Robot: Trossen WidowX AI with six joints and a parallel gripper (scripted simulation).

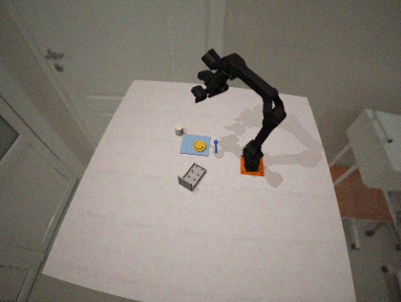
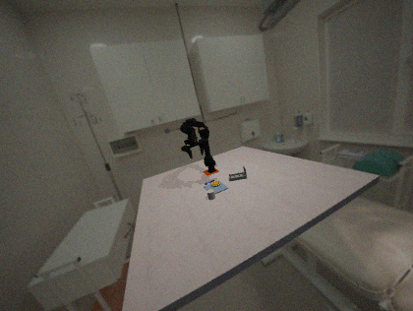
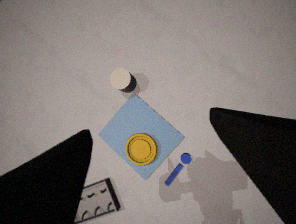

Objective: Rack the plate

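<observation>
A small yellow plate (image 1: 200,145) (image 2: 215,184) (image 3: 141,148) lies flat on a light blue mat (image 1: 187,148) (image 3: 124,125). The grey dish rack (image 1: 192,177) (image 2: 238,174) (image 3: 95,200) stands on the table in front of the mat, apart from it. My gripper (image 1: 198,94) (image 2: 188,151) (image 3: 151,125) is open and empty. It hangs high above the table, over the mat and plate, pointing down. In the wrist view the plate lies between my two dark fingers, far below.
A cream cup (image 1: 179,129) (image 2: 211,195) (image 3: 120,79) stands just beyond the mat's corner. A blue spoon (image 1: 216,145) (image 3: 178,168) lies beside the mat toward the arm's orange base (image 1: 252,167) (image 2: 210,170). The white table (image 1: 191,239) ends at edges all round.
</observation>
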